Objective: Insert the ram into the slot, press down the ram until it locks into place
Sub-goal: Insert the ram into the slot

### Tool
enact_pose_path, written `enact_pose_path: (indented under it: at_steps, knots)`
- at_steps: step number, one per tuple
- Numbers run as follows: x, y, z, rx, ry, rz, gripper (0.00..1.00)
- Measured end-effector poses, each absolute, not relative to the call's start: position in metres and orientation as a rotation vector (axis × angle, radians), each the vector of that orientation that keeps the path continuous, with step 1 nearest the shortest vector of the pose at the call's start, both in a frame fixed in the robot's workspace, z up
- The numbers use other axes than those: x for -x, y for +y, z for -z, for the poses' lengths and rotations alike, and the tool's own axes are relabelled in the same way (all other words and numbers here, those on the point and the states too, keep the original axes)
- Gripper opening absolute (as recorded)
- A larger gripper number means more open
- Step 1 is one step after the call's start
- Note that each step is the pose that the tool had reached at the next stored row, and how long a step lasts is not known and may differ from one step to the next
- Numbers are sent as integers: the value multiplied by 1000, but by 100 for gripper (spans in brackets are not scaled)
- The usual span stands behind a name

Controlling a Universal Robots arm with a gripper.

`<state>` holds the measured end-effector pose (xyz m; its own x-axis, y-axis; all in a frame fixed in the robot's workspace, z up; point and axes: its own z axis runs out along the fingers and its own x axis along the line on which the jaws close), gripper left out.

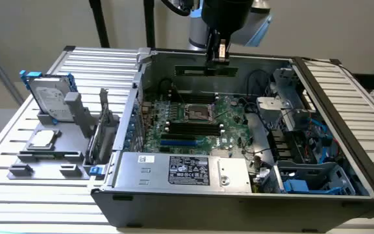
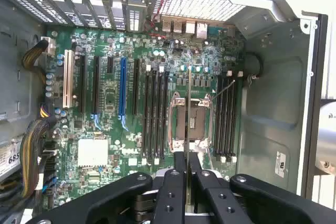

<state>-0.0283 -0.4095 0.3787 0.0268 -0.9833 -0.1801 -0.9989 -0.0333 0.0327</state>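
In the exterior view an open computer case (image 1: 174,192) lies on a slatted bench (image 1: 44,195), reaching from the near edge to the far edge. The pincer (image 1: 217,62) hangs over the case's far wall, clenched on the top edge of the ram (image 1: 196,71). The green stick is level and lengthwise along that wall, clear above the motherboard (image 1: 229,114) and not seated. Below it, black memory slots (image 1: 190,129) run on either side of the CPU socket (image 1: 196,113). A hard drive (image 1: 47,95) stands in a grey holder near the bench edge on the exterior view's left. In the wrist view the pincer (image 2: 187,157) grips the ram (image 2: 188,108) edge-on; it lines up over the CPU socket (image 2: 190,124), between the two banks of black memory slots (image 2: 155,114), well apart from the blue slot (image 2: 122,87).
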Motion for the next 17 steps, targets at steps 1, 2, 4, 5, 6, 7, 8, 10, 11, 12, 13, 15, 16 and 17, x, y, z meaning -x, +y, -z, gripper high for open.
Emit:
enact_pose_path:
  at_steps: [1, 2, 4, 5, 6, 7, 8, 10, 11, 12, 13, 15, 16, 17]
  knots:
    - [28, -410, -379, 2175, 2110, -233, 14]
    - [28, -410, -379, 2175, 2110, -233, 14]
    - [28, -410, -379, 2174, 2109, -234, 14]
    - [28, -410, -379, 2174, 2109, -234, 14]
    - [28, -410, -379, 2174, 2109, -234, 14]
    - [28, -410, -379, 2174, 2109, -234, 14]
    - [28, -410, -379, 2174, 2109, -234, 14]
    - [28, -410, -379, 2174, 2109, -234, 14]
    - [28, -410, -379, 2174, 2109, -235, 14]
    - [28, -410, -379, 2174, 2109, -235, 14]
    - [28, -410, -379, 2174, 2109, -235, 14]
    - [28, -410, -377, 2172, 2114, -231, 14]
    - [28, -411, -376, 2168, 2119, -229, 14]
    - [28, -411, -375, 2162, 2123, -227, 14]
